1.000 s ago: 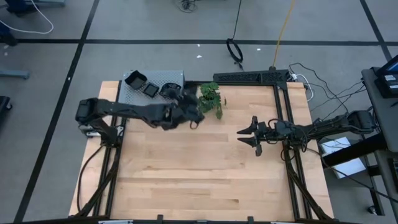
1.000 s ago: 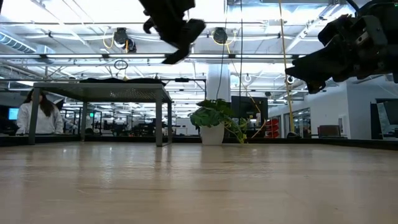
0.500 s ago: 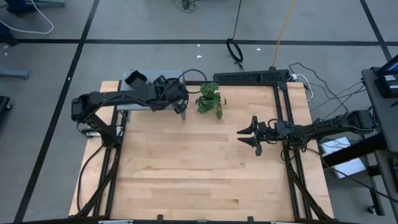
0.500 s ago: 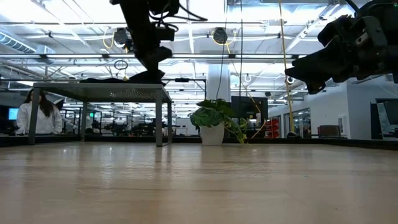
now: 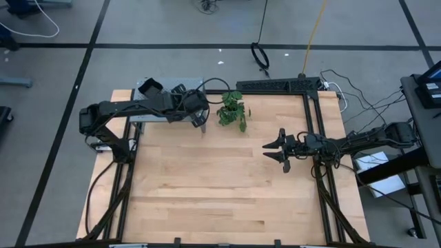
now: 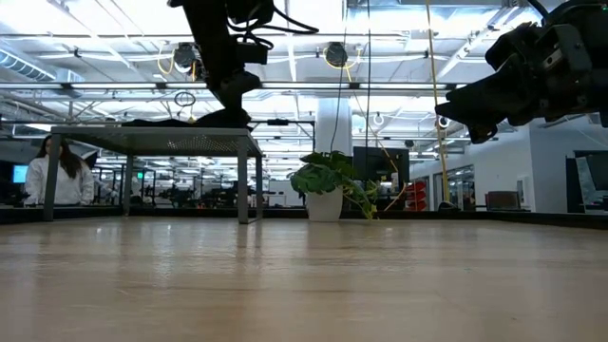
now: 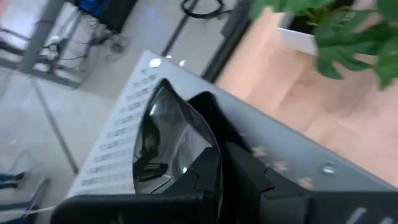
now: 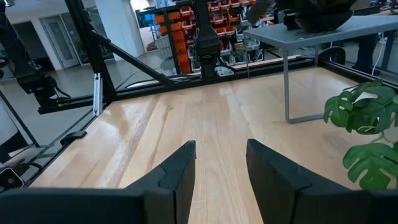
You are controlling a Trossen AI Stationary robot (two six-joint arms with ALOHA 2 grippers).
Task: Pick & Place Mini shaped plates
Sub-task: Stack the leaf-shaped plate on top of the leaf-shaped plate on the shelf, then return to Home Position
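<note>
Pale wood planks make up the table (image 5: 227,193). From above, the grey perforated box (image 5: 141,110) sits at its far left corner, with a small green plant (image 5: 233,110) just beside the box's right end. A second ago the left gripper (image 5: 198,118) hung over bare wood in front of the box, near the plant. Now it is over the box's right end, where it has been for the last half second, which reads as a delivery being finished. Two mini shaped plates (image 5: 150,87) lie on the box's far edge. The right gripper (image 5: 275,150) waits well to the right of the box, past the plant, and has not moved. At table height, a long hall of ceiling lights and shelving runs behind the box, and a person (image 6: 62,171) stands to its left. The left arm comes down onto its top. From the left wrist, a glossy black plate (image 7: 165,140) rests on the box's perforated sheet, right against the dark fingers (image 7: 249,174). I cannot tell whether they have let go of it. From the right wrist, that pincer stands parted and empty, looking across bare wood toward the box.
</note>
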